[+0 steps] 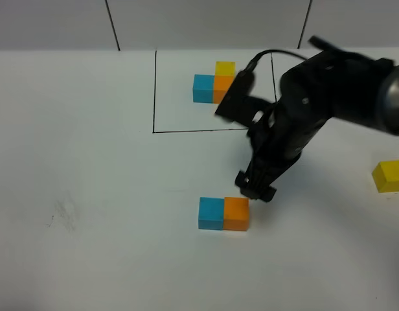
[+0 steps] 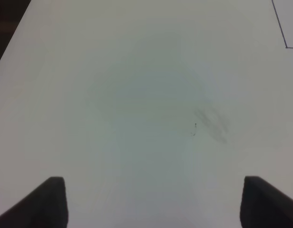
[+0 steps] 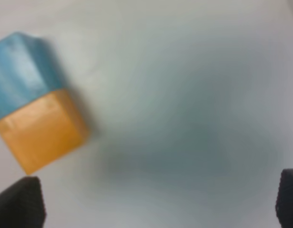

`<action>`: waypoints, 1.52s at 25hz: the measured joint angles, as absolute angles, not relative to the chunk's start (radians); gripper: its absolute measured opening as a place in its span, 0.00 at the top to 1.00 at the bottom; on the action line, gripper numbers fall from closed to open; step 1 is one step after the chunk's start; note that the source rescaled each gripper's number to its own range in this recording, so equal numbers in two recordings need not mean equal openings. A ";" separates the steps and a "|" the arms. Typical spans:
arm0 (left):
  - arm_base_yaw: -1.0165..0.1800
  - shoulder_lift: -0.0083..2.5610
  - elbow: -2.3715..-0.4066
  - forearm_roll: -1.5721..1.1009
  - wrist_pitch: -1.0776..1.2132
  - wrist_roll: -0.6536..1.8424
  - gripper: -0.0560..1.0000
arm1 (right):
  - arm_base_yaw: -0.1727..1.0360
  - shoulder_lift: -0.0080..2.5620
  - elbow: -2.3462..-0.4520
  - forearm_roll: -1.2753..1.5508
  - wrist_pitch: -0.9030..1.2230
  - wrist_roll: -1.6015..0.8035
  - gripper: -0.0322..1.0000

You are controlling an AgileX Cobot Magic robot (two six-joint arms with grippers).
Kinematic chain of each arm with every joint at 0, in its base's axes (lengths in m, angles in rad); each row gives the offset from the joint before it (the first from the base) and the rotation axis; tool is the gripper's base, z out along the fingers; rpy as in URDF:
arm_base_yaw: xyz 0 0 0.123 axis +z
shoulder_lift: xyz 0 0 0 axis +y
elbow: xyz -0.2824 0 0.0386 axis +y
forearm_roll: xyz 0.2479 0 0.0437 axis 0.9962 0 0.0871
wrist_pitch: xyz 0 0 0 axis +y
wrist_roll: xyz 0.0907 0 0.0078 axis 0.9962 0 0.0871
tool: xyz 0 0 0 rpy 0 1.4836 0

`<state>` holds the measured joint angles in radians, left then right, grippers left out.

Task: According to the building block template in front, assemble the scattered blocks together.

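Note:
The building block template is a black-lined rectangle (image 1: 154,97) at the table's far middle, framing a blue cube (image 1: 203,88), an orange cube (image 1: 219,83) and a yellow cube (image 1: 225,68); my right arm covers part of it. Two scattered blocks, blue (image 1: 211,214) and orange (image 1: 236,214), sit touching side by side in front of it. A yellow block (image 1: 388,175) lies alone at the far right. My right gripper (image 1: 256,184) hovers just behind the orange block (image 3: 42,130) and blue block (image 3: 20,71), open (image 3: 161,202) and holding nothing. The left gripper (image 2: 151,204) is open over bare table.
A faint grey smudge (image 1: 62,214) marks the white table on the left, also under the left gripper (image 2: 213,123). One corner of the rectangle's black line (image 2: 285,46) shows in the left wrist view. A wall with dark seams rises behind the table.

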<state>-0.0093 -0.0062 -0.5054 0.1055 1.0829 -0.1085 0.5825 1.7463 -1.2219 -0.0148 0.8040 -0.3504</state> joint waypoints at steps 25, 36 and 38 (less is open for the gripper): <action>-0.009 -0.006 -0.505 0.105 1.083 -0.109 0.31 | 0.053 1.759 -1.027 -0.164 0.704 0.060 0.06; -0.009 -0.006 -0.505 0.105 1.083 -0.109 0.31 | 0.031 1.873 -1.027 -0.159 0.618 0.045 0.10; -0.009 -0.006 -0.505 0.105 1.083 -0.109 0.31 | 0.031 1.885 -1.027 -0.158 0.614 0.042 0.15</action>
